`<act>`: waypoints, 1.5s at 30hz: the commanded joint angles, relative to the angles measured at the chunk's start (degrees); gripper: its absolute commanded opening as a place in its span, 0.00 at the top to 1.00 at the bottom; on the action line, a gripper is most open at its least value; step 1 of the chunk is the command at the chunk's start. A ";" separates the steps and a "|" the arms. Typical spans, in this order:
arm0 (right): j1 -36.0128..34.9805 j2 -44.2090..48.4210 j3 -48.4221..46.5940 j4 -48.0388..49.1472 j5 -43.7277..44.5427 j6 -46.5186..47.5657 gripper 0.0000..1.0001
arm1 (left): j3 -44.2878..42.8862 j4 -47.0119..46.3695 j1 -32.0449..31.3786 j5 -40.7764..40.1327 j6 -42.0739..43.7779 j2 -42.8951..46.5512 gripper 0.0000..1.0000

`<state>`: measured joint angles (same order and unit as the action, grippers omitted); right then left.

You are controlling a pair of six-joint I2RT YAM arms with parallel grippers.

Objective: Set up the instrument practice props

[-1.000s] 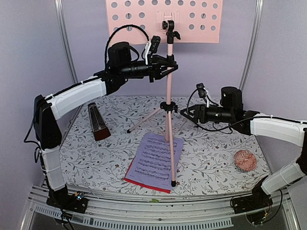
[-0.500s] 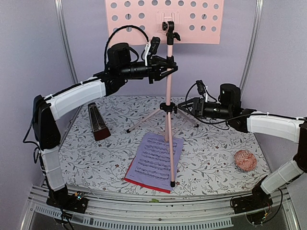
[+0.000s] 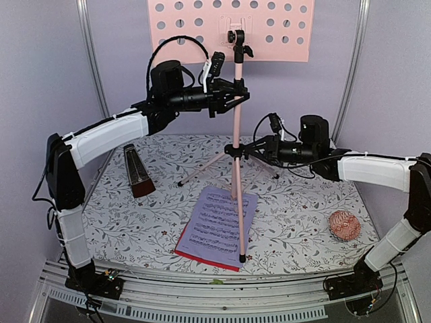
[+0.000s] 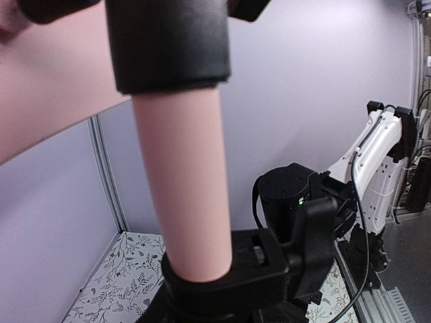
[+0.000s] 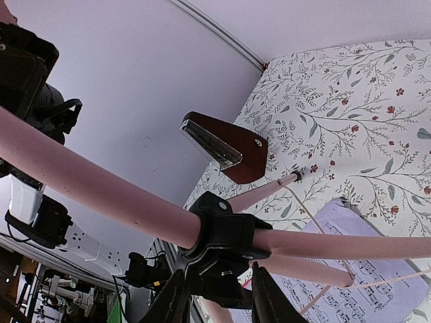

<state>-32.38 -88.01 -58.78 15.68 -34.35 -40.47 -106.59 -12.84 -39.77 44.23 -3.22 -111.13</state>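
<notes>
The pink tripod music stand (image 3: 237,121) stands mid-table, its perforated pink desk (image 3: 195,30) at the top. My left gripper (image 3: 233,94) is shut on its upper pole, which fills the left wrist view (image 4: 185,195). My right gripper (image 3: 254,147) is open, its fingers either side of the black leg collar (image 5: 225,232), also seen from above (image 3: 237,149). A lilac music sheet (image 3: 219,225) lies on a red sheet (image 3: 195,257) under the front leg. The dark brown metronome (image 3: 138,171) stands at the left and shows in the right wrist view (image 5: 225,151).
A small pink knitted ball (image 3: 344,225) lies at the right near my right forearm. The stand's rear legs (image 3: 202,169) spread over the flowered mat. Grey walls close the back and sides. A metal rail (image 3: 215,293) runs along the near edge.
My right gripper has moved left to the stand's leg collar. My left gripper still holds the pole in the same place. The stand has not moved.
</notes>
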 commanded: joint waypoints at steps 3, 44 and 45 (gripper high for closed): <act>-0.90 -0.94 -1.74 -0.05 -2.42 -6.58 0.73 | -1.26 -12.54 -0.39 -1.20 1.90 6.30 1.00; -2.42 12.26 3.34 -3.69 12.00 19.35 0.45 | 10.80 -18.82 -0.44 -3.61 -1.20 9.04 1.00; -2.42 12.66 3.93 -3.44 12.91 21.54 0.45 | 10.67 -18.63 -0.52 -3.82 -1.36 8.89 1.00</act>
<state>-34.81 -77.73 -56.69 13.10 -24.99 -31.18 -95.46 -24.12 -40.29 42.76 -5.58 -106.39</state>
